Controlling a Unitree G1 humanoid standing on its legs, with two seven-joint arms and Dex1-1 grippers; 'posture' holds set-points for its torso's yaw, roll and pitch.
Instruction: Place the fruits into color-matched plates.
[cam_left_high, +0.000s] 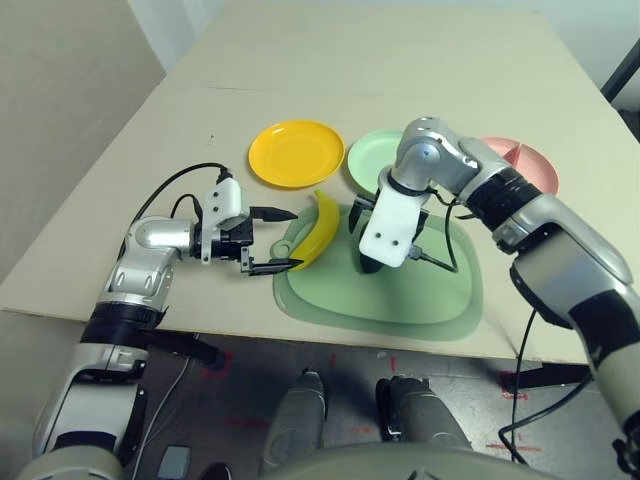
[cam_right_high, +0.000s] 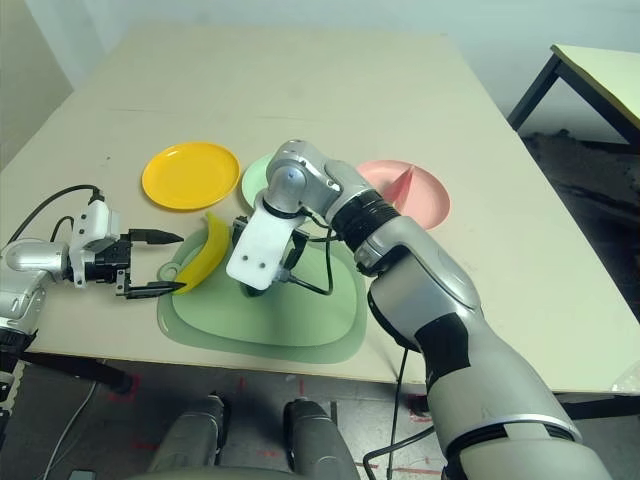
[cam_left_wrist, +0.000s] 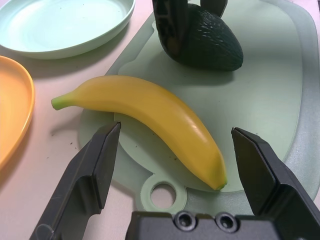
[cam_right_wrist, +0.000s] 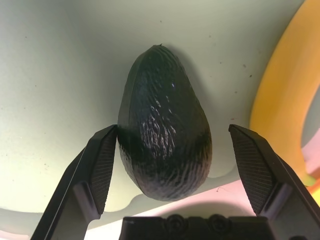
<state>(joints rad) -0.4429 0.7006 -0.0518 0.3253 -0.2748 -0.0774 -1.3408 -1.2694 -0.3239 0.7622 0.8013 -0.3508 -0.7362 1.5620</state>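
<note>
The yellow banana (cam_left_high: 318, 228) lies on the left edge of the green mat (cam_left_high: 400, 290). My left gripper (cam_left_high: 290, 240) is open right beside it, with one finger on each side of the banana's (cam_left_wrist: 160, 112) near end. Further right on the mat lies the dark green avocado (cam_right_wrist: 162, 135), which my right gripper (cam_right_wrist: 172, 131) straddles from above, open. Behind the mat stand the yellow plate (cam_left_high: 296, 153), the mint green plate (cam_left_high: 368, 160) and the pink plate (cam_right_high: 425, 200). A red watermelon wedge (cam_right_high: 408, 180) rests on the pink plate.
My right forearm (cam_left_high: 500, 195) reaches over the green and pink plates. The table's front edge (cam_left_high: 200, 325) runs just below the mat. A black cable (cam_left_high: 180, 185) loops over my left wrist. Beige tabletop extends behind the plates.
</note>
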